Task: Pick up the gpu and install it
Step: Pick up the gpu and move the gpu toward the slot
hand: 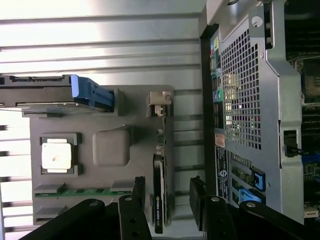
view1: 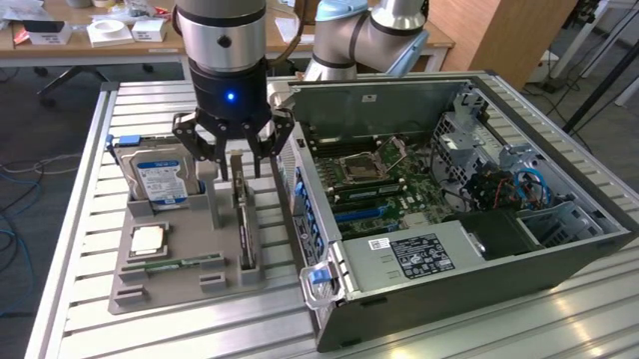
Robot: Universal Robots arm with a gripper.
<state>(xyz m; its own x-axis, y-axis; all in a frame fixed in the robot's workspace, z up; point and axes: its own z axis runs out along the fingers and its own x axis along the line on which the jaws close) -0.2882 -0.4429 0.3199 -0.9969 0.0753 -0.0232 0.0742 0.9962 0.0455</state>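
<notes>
The gpu [view1: 245,228] is a thin black card standing on its edge in a slot of the grey holder tray [view1: 179,288], with its pale bracket at the far end. My gripper [view1: 239,170] hangs just over it, open, one finger on each side of the card and not touching it. In the wrist view the gpu [hand: 158,200] runs between the two dark fingers [hand: 136,192], nearer to one of them, and the gripper [hand: 167,189] holds nothing. The bracket [hand: 160,102] shows beyond the card.
The tray also carries a silver hard drive [view1: 158,176] with a blue label, a square processor [view1: 148,239] and a green memory stick [view1: 179,263]. The open computer case [view1: 450,202] lies close on the exterior view's right, its motherboard and blue slots [view1: 364,217] exposed.
</notes>
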